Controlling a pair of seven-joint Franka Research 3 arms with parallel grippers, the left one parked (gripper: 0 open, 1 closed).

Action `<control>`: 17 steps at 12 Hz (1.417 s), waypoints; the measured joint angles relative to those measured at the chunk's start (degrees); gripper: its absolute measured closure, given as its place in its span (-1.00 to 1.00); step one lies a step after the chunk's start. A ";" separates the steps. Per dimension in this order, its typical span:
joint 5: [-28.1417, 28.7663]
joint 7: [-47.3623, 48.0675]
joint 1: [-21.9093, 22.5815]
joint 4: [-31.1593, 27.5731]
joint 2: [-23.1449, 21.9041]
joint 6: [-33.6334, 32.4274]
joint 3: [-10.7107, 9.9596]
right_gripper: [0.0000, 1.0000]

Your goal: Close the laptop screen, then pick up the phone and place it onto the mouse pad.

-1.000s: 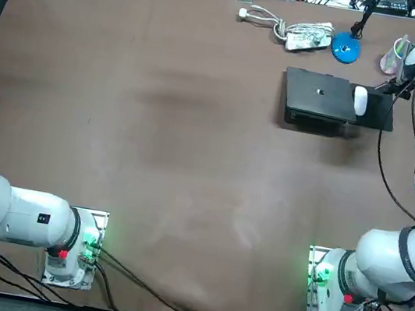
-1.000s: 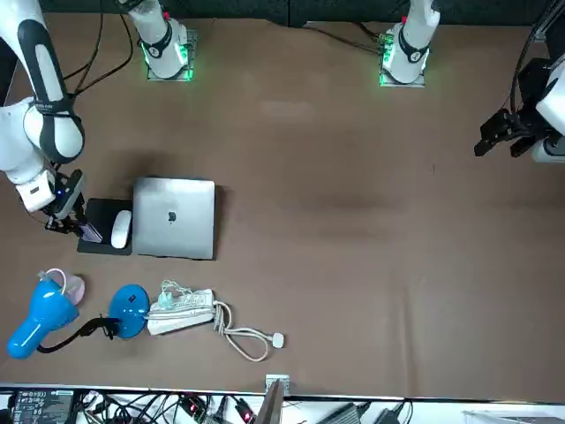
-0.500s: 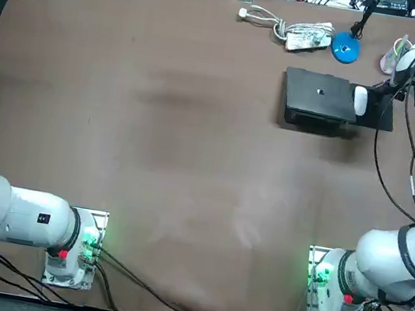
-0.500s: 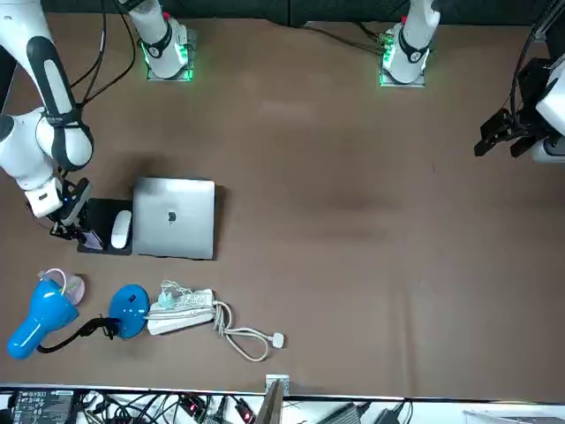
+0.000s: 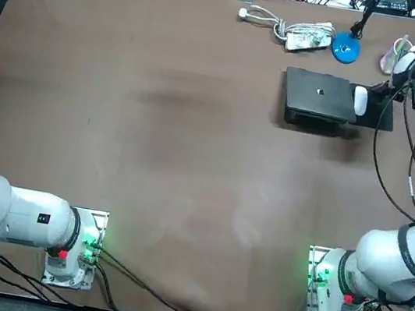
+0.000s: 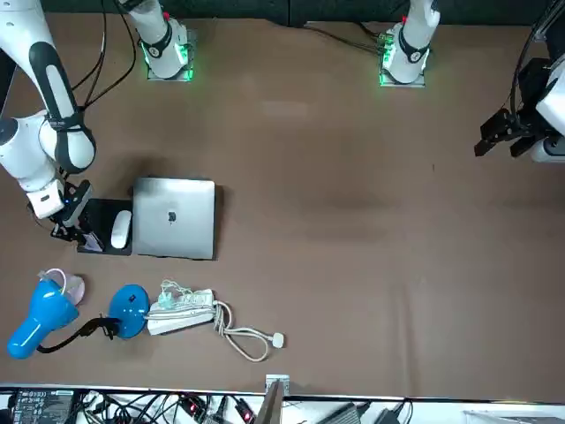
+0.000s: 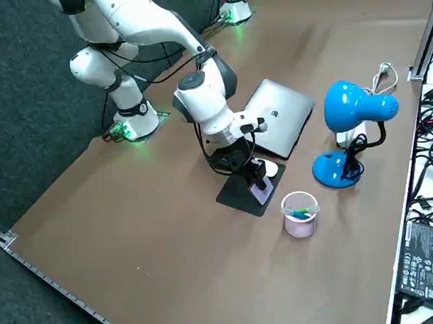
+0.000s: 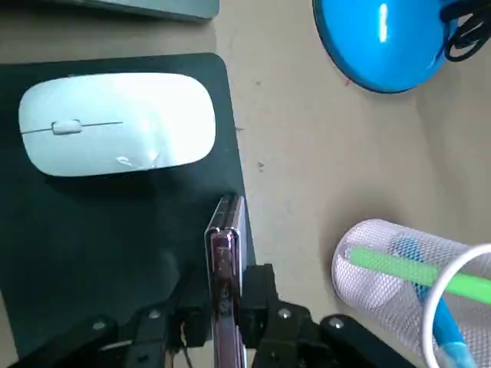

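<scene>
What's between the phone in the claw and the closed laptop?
The white mouse, on the dark mouse pad, clearest in the wrist view. The right claw holds the phone over that pad.

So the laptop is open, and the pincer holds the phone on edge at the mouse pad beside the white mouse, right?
Not quite: the laptop is closed, lid flat, as the right side view shows. The rest holds: the right pincer grips the phone on edge at the mouse pad, beside the white mouse.
</scene>
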 joint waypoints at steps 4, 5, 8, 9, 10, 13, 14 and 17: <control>-0.02 -2.36 -0.02 -0.01 0.10 -0.29 -0.03 0.35; -0.02 -2.65 -0.11 -0.01 0.20 -1.02 -0.10 0.14; -0.02 -3.68 -0.65 0.08 0.05 -4.55 -0.42 -0.55; -0.02 -3.90 -0.91 0.18 -0.41 -6.13 -0.49 -0.79; -0.02 -4.05 -1.17 0.30 -1.13 -7.71 -0.57 -0.98; 0.06 -3.78 -1.63 1.15 -4.46 -13.24 -0.84 -1.00; 0.16 -2.32 -1.70 1.62 -5.87 -15.51 -0.85 -1.00; 0.15 6.30 -1.49 5.30 -9.42 -25.70 -0.78 -1.00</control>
